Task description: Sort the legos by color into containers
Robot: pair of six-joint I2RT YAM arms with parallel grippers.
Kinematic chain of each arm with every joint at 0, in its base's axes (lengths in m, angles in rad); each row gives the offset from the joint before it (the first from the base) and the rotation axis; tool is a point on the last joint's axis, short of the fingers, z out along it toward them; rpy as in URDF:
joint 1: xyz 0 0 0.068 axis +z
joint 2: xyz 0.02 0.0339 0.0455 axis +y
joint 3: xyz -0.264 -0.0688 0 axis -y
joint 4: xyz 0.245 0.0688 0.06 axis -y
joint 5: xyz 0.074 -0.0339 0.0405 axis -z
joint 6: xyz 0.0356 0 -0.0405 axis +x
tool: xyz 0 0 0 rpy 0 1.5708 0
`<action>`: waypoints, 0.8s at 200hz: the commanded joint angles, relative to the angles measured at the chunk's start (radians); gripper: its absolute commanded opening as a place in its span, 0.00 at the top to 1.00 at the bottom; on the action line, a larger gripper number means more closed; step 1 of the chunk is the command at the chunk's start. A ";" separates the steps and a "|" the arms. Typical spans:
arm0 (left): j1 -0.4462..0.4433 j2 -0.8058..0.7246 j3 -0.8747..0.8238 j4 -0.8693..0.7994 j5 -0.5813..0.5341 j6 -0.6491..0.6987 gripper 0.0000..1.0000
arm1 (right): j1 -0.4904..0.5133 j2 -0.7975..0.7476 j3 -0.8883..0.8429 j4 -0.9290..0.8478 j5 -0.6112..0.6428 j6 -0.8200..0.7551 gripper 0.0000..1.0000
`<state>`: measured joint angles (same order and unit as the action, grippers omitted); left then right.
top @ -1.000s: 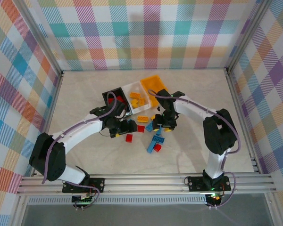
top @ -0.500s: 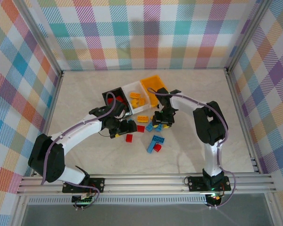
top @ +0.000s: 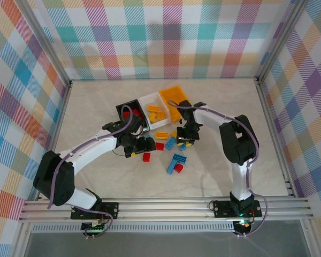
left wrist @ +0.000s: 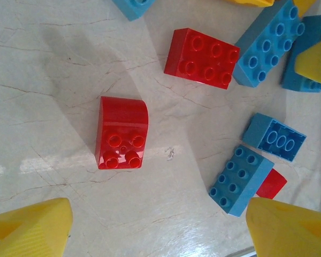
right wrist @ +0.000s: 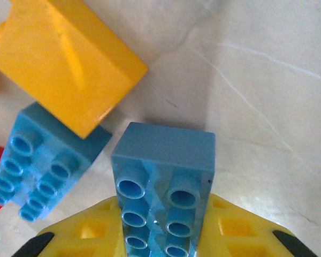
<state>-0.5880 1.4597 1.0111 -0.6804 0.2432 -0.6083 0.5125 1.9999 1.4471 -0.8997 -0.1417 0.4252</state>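
Loose legos lie in front of the containers: a black bin (top: pixel 127 105), a white bin (top: pixel 147 100) holding yellow bricks, and a yellow-orange bin (top: pixel 174 93). My right gripper (top: pixel 185 141) (right wrist: pixel 163 238) is shut on a blue brick (right wrist: pixel 163 176), whose studs face the camera between the yellow fingers (right wrist: pixel 83 235). A yellow brick (right wrist: pixel 64 64) and another blue brick (right wrist: pixel 43 166) lie just beside it. My left gripper (top: pixel 148 143) (left wrist: pixel 158 235) hangs open above the table. A red curved-top brick (left wrist: pixel 122 134) lies ahead of it, apart from both fingertips (left wrist: pixel 29 230).
Around the left gripper lie a red flat brick (left wrist: pixel 203 58) and blue bricks (left wrist: pixel 246 179) (left wrist: pixel 274 138). A yellow brick (top: pixel 161 135) sits near the white bin, and a blue and red cluster (top: pixel 175 162) lies nearer the arms. Checked walls enclose the table.
My right gripper has shut on the blue brick, and the right arm has drawn in closer to the pile. The left arm and its gripper have stayed put.
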 commanded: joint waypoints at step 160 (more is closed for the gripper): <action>-0.098 0.135 0.134 -0.094 -0.016 0.074 0.15 | -0.164 0.498 1.033 -0.114 -0.143 0.041 0.65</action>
<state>-0.6575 1.5734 1.1130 -0.7376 0.2420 -0.5301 0.3534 2.4630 2.3898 -0.9886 -0.2279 0.4419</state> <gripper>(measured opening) 0.857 0.310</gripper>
